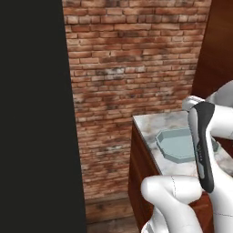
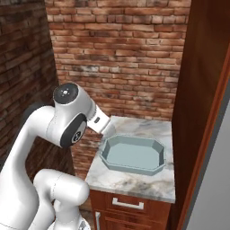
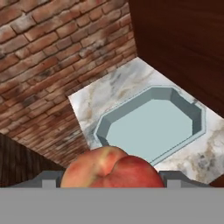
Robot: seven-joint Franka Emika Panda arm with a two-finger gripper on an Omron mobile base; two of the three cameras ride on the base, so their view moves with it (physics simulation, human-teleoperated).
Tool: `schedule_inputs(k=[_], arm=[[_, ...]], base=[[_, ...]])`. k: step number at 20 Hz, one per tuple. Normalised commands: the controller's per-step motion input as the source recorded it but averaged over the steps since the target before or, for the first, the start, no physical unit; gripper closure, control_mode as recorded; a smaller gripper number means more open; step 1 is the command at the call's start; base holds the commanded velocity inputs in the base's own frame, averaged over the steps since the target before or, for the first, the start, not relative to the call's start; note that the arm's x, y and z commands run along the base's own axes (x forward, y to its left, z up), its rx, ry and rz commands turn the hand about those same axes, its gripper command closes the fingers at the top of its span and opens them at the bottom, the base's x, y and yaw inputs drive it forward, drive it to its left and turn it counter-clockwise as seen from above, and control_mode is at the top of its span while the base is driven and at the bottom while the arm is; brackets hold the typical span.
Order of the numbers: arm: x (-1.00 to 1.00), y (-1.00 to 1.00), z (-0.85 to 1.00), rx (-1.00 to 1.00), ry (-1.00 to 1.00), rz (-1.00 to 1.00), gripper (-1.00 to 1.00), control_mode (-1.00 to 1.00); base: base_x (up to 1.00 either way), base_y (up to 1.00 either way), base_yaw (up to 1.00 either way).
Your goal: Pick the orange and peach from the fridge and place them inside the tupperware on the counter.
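Observation:
In the hand view the peach [image 3: 109, 170], reddish-pink with a paler patch, sits between the two dark fingertips of my gripper [image 3: 111, 177], which is shut on it. Beyond and below the fruit lies the tupperware [image 3: 153, 127], a pale blue-grey octagonal tray with nothing in it, on the marble counter [image 3: 105, 96]. Both base views show the same tupperware [image 1: 179, 144] [image 2: 134, 155] on the counter [image 1: 152, 122] [image 2: 134, 182]. The peach hangs off the tray's near edge, above the counter's edge. The orange is out of view.
A red brick wall [image 2: 117, 49] stands behind the counter. A tall brown wood panel [image 2: 200, 99] borders the counter's right side, with a flat grey surface [image 2: 213, 193] beside it. A dark panel [image 1: 32, 113] fills the left. Silver drawer handle [image 2: 128, 204] below.

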Motion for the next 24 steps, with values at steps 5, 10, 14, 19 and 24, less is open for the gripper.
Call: schedule_inputs(k=[5,10,14,19,24], arm=[[0.16,-0.25,-0.49,0.0,0.37,-0.1,1.0,-1.0],[0.04,-0.17,-0.69,0.0,0.64,-0.07,1.0,-1.0],[0.01,-0.01,-0.57,-0.06,0.49,0.0,1.0,-1.0],[0.18,-0.21,-0.39,0.0,0.15,0.04,1.0,-1.0],[0.37,-0.44,-0.35,0.19,0.0,0.17,1.0,-1.0]], base=[[0.0,0.0,0.0],[0.0,0.0,0.0],[0.0,0.0,0.0],[0.0,0.0,0.0],[0.0,0.0,0.0]])
